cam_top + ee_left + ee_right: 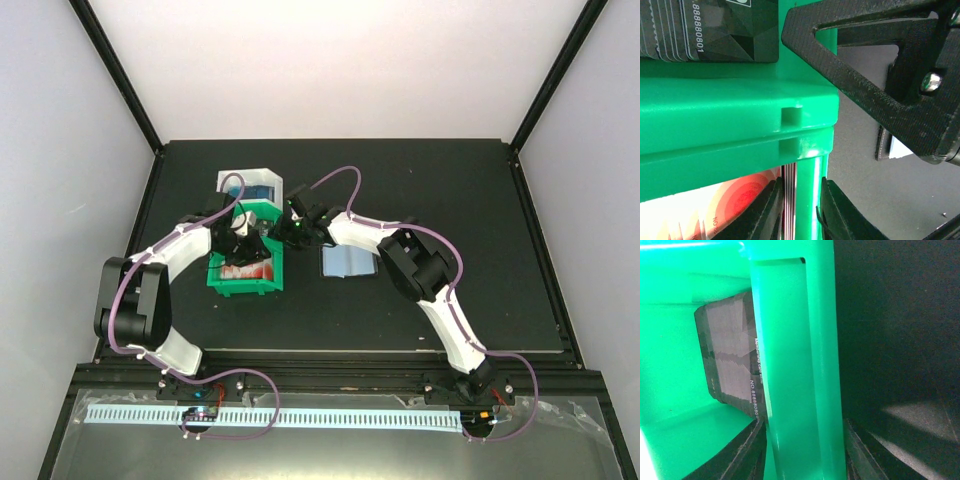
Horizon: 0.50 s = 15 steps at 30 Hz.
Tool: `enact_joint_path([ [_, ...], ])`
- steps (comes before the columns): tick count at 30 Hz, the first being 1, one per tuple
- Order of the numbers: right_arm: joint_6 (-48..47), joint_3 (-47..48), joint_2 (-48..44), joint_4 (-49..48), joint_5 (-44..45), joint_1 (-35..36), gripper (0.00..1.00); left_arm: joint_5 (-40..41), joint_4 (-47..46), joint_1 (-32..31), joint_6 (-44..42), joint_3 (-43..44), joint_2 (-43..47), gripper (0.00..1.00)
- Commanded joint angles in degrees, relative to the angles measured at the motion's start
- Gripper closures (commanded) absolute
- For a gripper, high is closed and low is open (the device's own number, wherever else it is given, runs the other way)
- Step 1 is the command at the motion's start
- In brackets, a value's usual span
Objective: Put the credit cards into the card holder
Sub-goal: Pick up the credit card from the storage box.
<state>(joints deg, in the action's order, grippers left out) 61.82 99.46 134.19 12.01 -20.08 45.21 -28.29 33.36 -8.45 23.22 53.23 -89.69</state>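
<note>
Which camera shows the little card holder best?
The top external view: the card holder lies open, whole, right of the green tray. The left wrist view catches only an edge; the right wrist view shows at most a dim blur.

walls (340,60): plain white | table (470,200): matte black top | frame (118,75): black rails | light: even

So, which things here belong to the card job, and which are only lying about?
Belong to the job:
- credit cards
- card holder
- green tray, holding the cards

Only lying about:
- white tray, beyond it
</note>
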Motion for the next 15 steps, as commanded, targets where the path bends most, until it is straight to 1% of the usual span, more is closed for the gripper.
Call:
enact_joint_path([
  [1, -0.8, -0.2, -0.9, -1.1, -3.8, 1.5, 0.58, 4.1, 0.4, -2.8, -0.7, -0.4, -2.1, 0.77],
  [5, -1.8, 0.2, -1.3, -0.4, -3.5, 1.5, 0.58, 5.9, 1.0, -3.5, -1.4, -0.5, -2.6, 0.81],
  [9, -3.9, 1.5, -2.2, 1.5, -2.3, 1.5, 0.56, 8.1, 1.2, -3.9, -2.3, 0.0, -3.1, 0.91],
  [11, -5.3, 2.3, -2.9, 2.6, -1.8, 1.5, 0.53, 9.5, 1.8, -4.0, -2.8, 0.8, -3.3, 0.98],
  [15, -8.8, 4.1, -5.8, 5.9, 0.9, 1.0, 0.42, 11.6, 4.2, -4.1, -3.2, 2.1, -0.4, 0.98],
])
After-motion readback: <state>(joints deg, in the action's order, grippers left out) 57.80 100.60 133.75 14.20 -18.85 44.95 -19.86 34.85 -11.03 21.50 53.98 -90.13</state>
